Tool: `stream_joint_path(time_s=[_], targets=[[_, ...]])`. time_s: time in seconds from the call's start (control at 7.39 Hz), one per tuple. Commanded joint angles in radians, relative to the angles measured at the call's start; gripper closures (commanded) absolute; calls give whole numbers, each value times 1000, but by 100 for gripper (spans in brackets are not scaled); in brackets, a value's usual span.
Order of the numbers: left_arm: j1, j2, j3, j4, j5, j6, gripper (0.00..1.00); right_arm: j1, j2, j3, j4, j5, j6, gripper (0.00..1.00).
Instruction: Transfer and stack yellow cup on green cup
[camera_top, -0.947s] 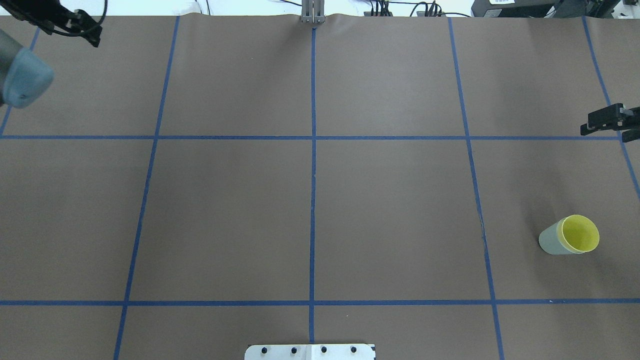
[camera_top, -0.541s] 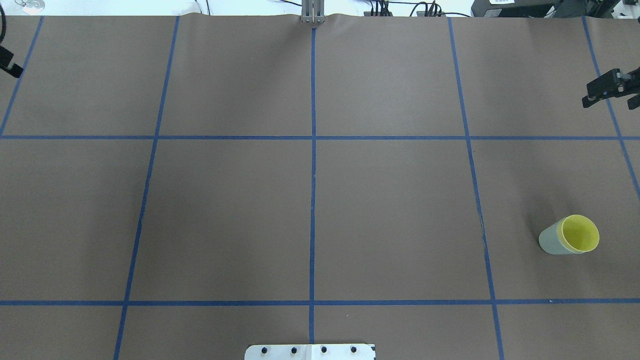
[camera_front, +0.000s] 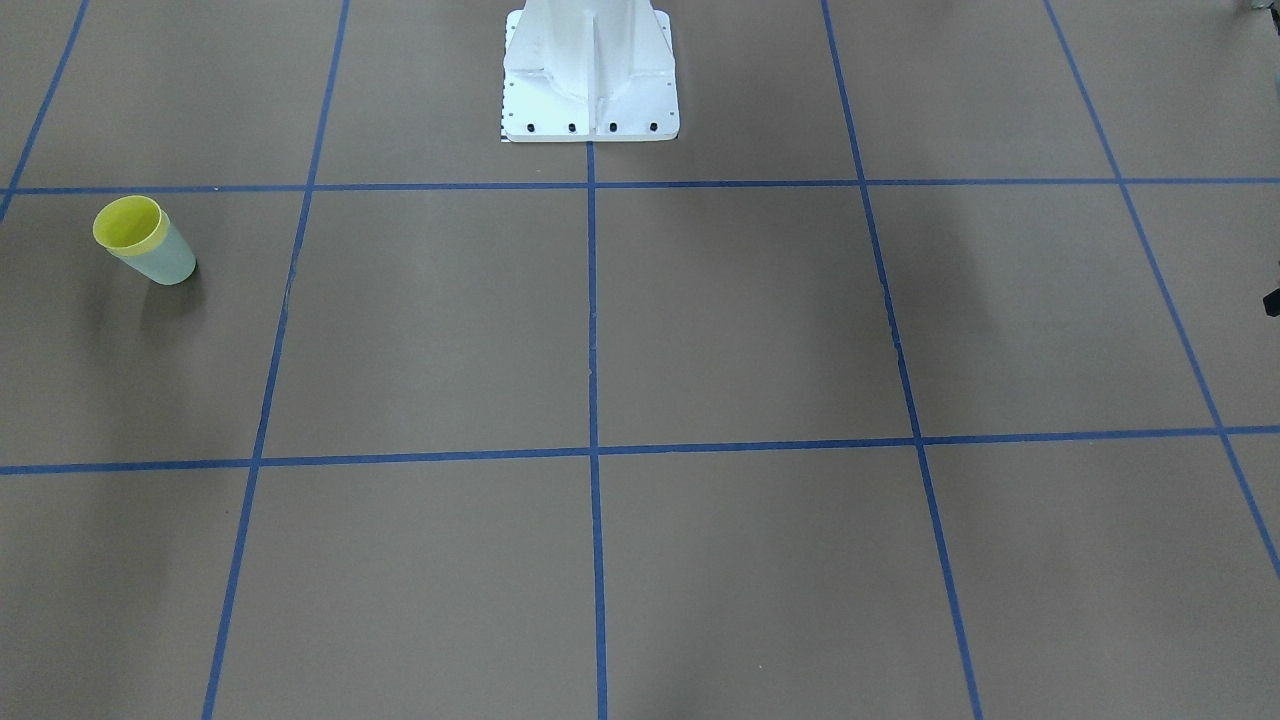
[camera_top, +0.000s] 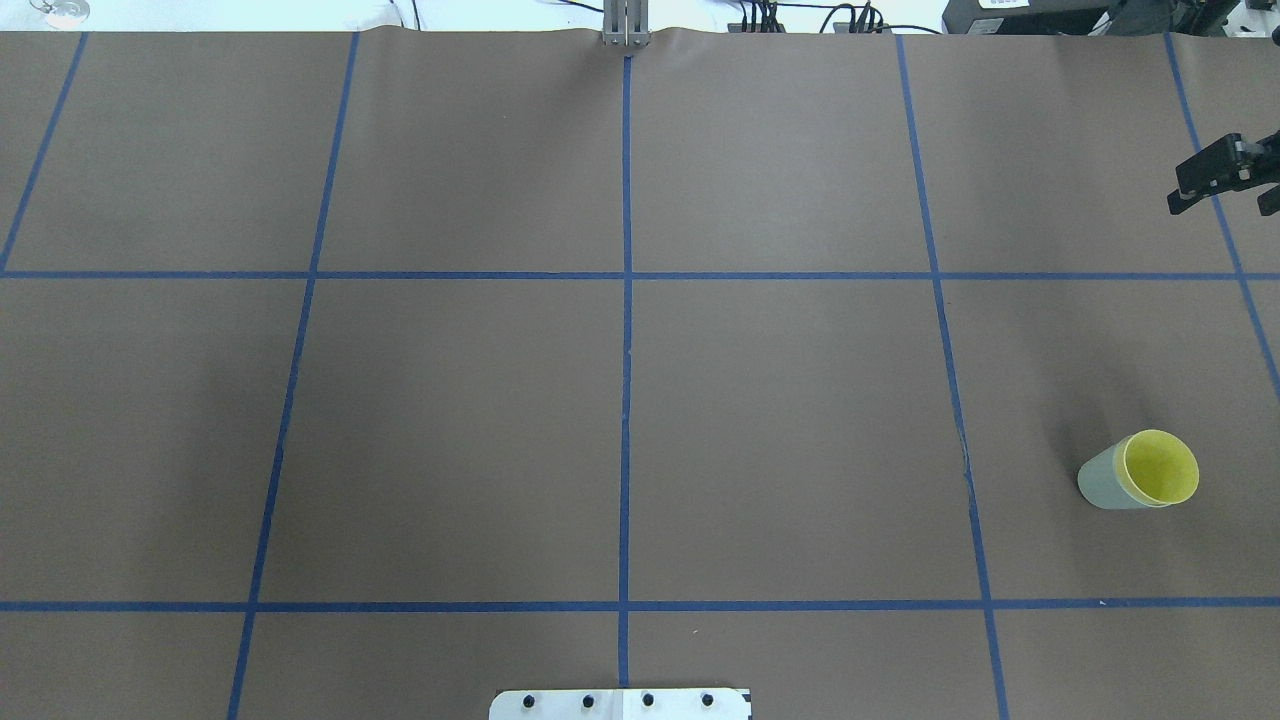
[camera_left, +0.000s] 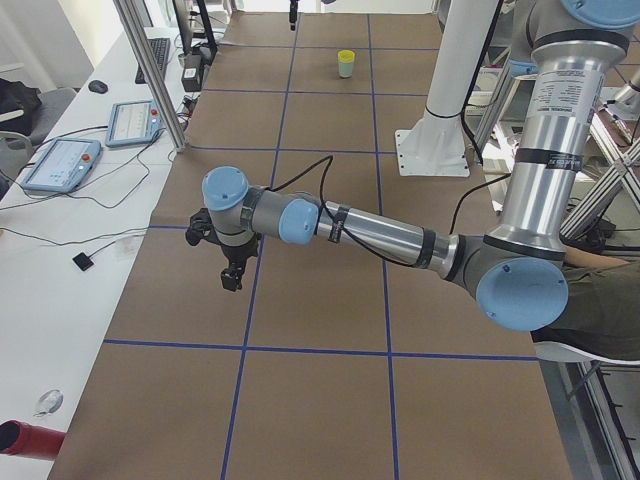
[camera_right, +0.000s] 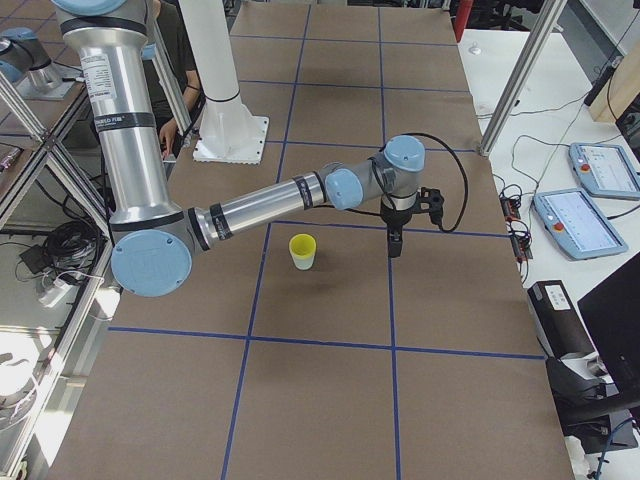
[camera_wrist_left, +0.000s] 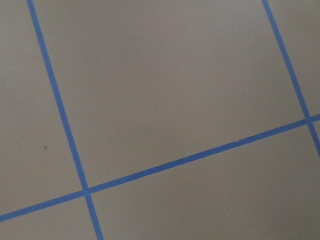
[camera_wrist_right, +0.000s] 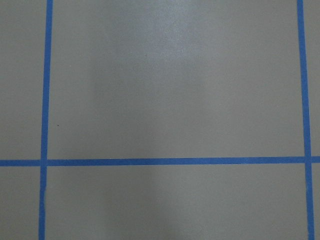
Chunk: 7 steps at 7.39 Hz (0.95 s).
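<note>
The yellow cup (camera_top: 1160, 468) sits nested inside the green cup (camera_top: 1098, 485), upright on the brown table at the near right in the overhead view. Both also show in the front view, yellow (camera_front: 128, 222) in green (camera_front: 165, 262). My right gripper (camera_top: 1222, 200) hangs at the right edge, well beyond the cups, empty, its fingers apart. It points down beside the cups in the right side view (camera_right: 392, 252). My left gripper (camera_left: 230, 283) shows only in the left side view, over the table's far left; it is wide open.
The table (camera_top: 620, 400) is covered in brown paper with a blue tape grid. The robot's white base (camera_front: 590, 70) stands at the near edge. Both wrist views show only paper and tape lines.
The left arm has drawn off the overhead view's left edge. The right gripper has moved farther from the cups, toward the far side. The cups have not moved.
</note>
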Motion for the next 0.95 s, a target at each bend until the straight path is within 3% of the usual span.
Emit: stream_joint_path(time_s=[0.0,0.14,0.81], targets=[[-27,11,2,3,47,1,0,1,10,11,-2,3,-36,0],[-25,14,-7,5,118,1,0,4,9,1,-2,-4,-74,0],[-48,17,-89,115,43,1,0,35,-38,8,1,35,-128,0]])
